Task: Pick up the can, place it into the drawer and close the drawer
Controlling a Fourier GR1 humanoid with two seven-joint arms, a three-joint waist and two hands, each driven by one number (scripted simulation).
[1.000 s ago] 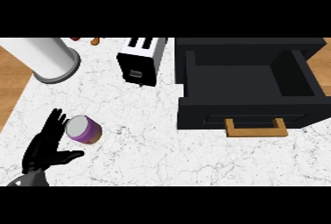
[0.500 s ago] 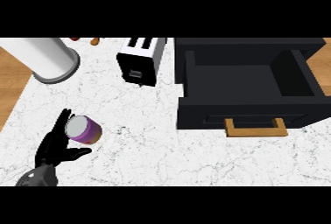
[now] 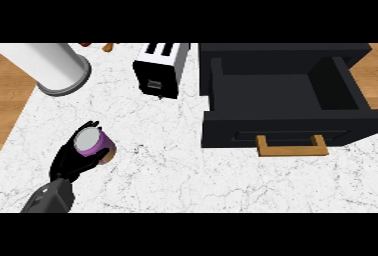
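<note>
Left hand (image 3: pixel 72 162) comes in from the lower left edge on a grey forearm, fingers and thumb curled round the can (image 3: pixel 94 144), so it has hold of it. Can is purple-sided with a pale grey top, tilted a bit, sitting in the left part of the white marbled worktop (image 3: pixel 170 175); cannot tell whether its base touches the surface or is lifted. Part of the can's lower side is hidden by the fingers. Right hand shows nowhere in the head view. Drawer (image 3: pixel 284 97) is black, pulled open, on the right side of the worktop, well apart from the can; inside looks dark with nothing visible in it. Its front panel faces the lower edge of the view and carries a tan wooden handle (image 3: pixel 292 146). Toaster (image 3: pixel 161 70), black body with white top and two slots, stands just left of the drawer unit near the far edge. White cylinder with a grey base ring (image 3: pixel 55 67) stands at the far left corner, well apart from the can. Two small orange-red items (image 3: pixel 108 46) sit at the far edge between cylinder and toaster, too small to identify. Wooden floor (image 3: pixel 15 100) shows past the worktop's left edge.
</note>
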